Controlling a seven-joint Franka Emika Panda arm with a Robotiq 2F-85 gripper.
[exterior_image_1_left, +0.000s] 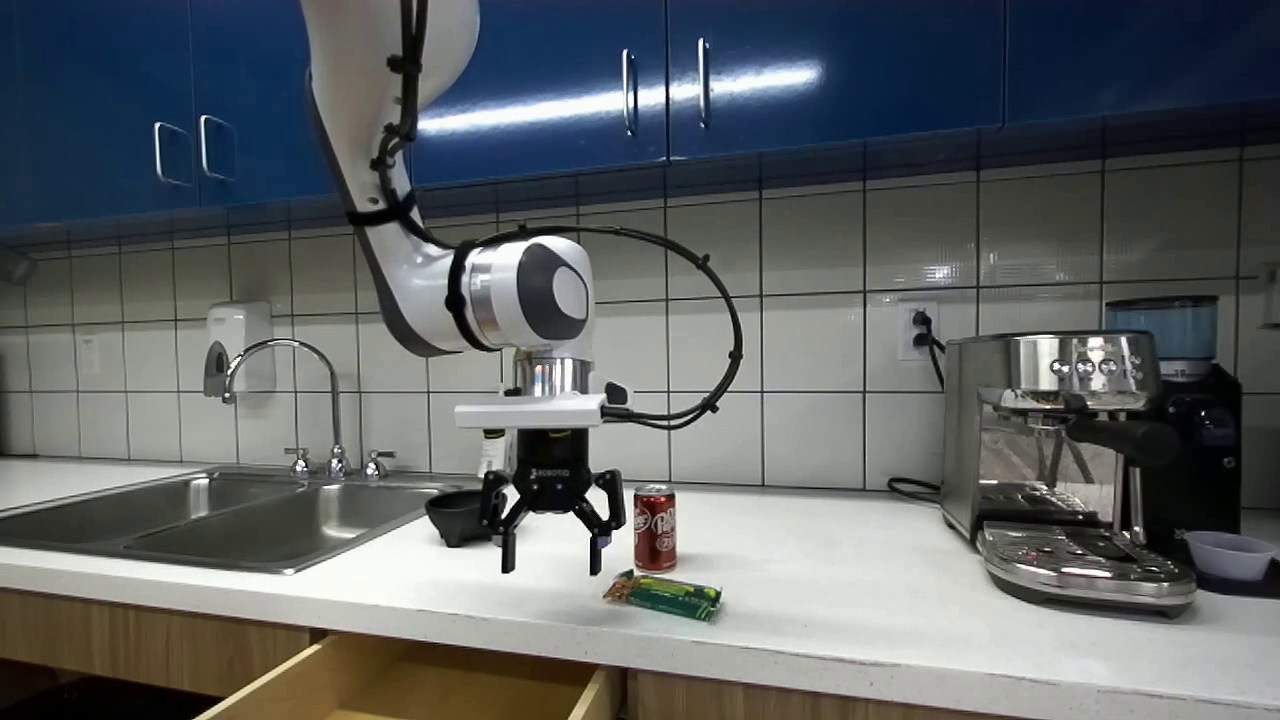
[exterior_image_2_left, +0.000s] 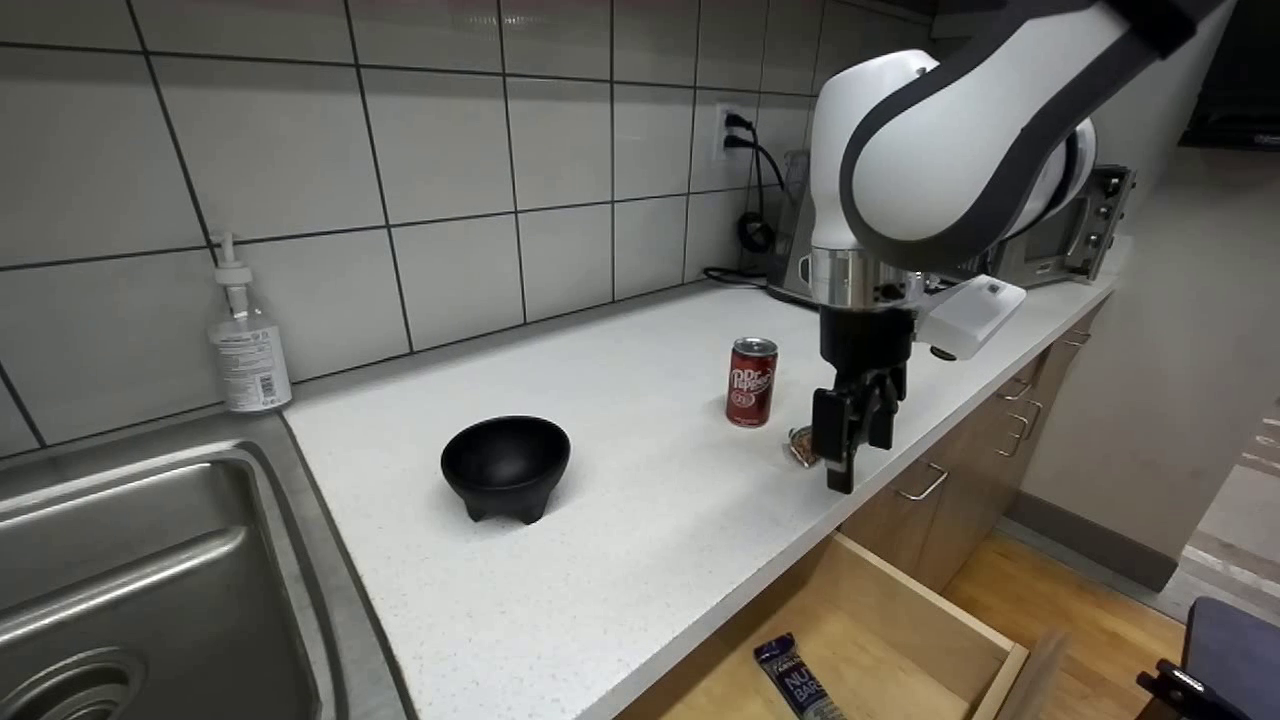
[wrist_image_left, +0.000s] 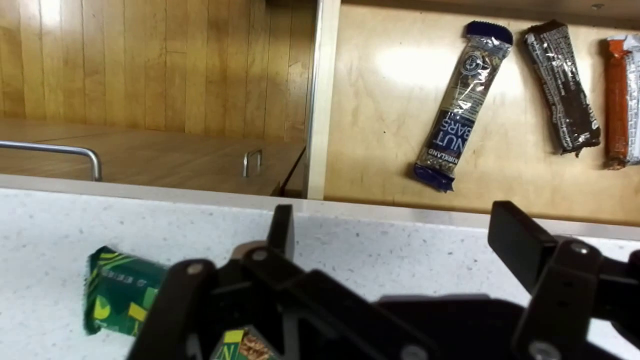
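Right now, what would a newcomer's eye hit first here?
The open end effector, holding nothing, hangs above the white counter. Near it stands a red Dr Pepper can, with a green-wrapped bar in front. Below the counter's edge, a pulled-out wooden drawer holds wrapped bars.

In an exterior view, we see the sink (exterior_image_1_left: 240, 522) left of the bowl (exterior_image_1_left: 457, 518), the can (exterior_image_1_left: 655, 535) right of it, the coffee machine (exterior_image_1_left: 1030, 375) farther right. The packet (exterior_image_1_left: 665, 596) lies on the table (exterior_image_1_left: 820, 600) before the can, the pincer (exterior_image_1_left: 552, 566) above and left of it. In the drawer (wrist_image_left: 370, 150) below, we see bars (wrist_image_left: 461, 107).
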